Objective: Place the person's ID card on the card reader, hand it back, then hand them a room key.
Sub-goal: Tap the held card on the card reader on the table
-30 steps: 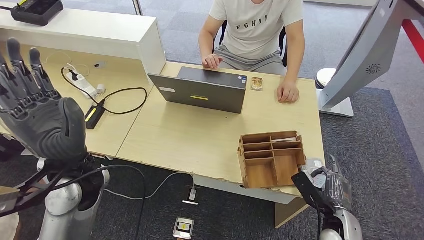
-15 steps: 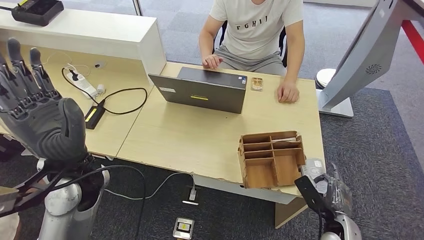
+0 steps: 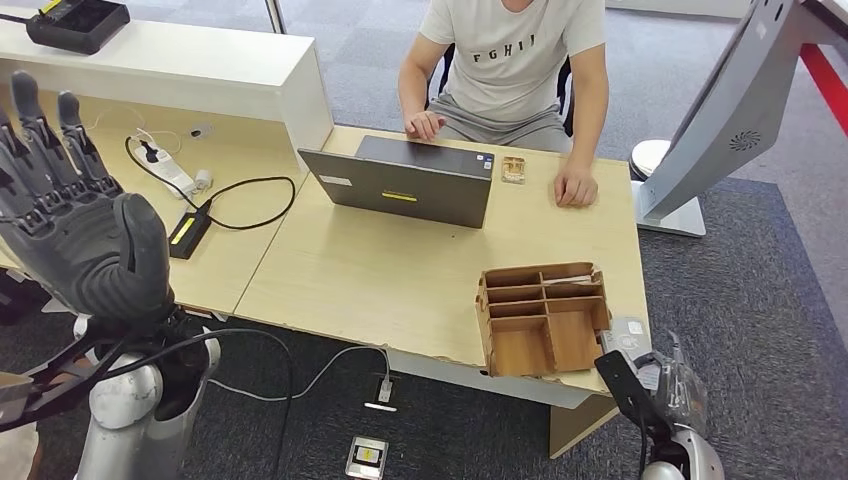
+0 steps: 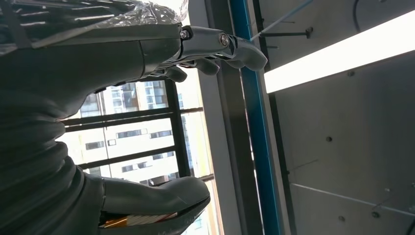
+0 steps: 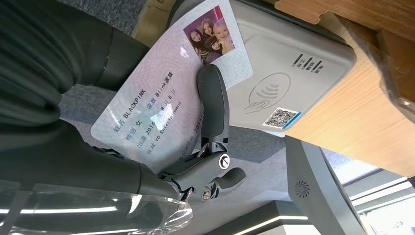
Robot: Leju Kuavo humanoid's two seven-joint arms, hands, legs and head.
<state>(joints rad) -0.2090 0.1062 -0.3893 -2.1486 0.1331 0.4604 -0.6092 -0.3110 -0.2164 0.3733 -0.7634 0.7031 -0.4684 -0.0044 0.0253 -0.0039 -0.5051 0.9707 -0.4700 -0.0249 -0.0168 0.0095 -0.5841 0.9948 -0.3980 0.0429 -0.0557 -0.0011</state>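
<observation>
- We held the ID card in our right hand, a finger pressed across its printed face, so that hand was closed on the card and not free.
- In the right wrist view the card's photo end overlapped one edge of the grey card reader; we could not tell whether it lay flat on the reader or hung just above it.
- In the head view the right hand sat low at the near right corner of the tabletop, where the reader lay just beside the wooden organiser.
- Our left hand was raised off to the left, fingers spread and upright, holding nothing; the left wrist view showed the same empty hand.
- The person sat across the tabletop behind the laptop, one hand resting on the wood beside it.
- We judged the task to be in its first step: the card was at the reader but not let go of.
- Handing the card back was not yet done, and neither was giving a room key; we could not make out a key in these views.
</observation>
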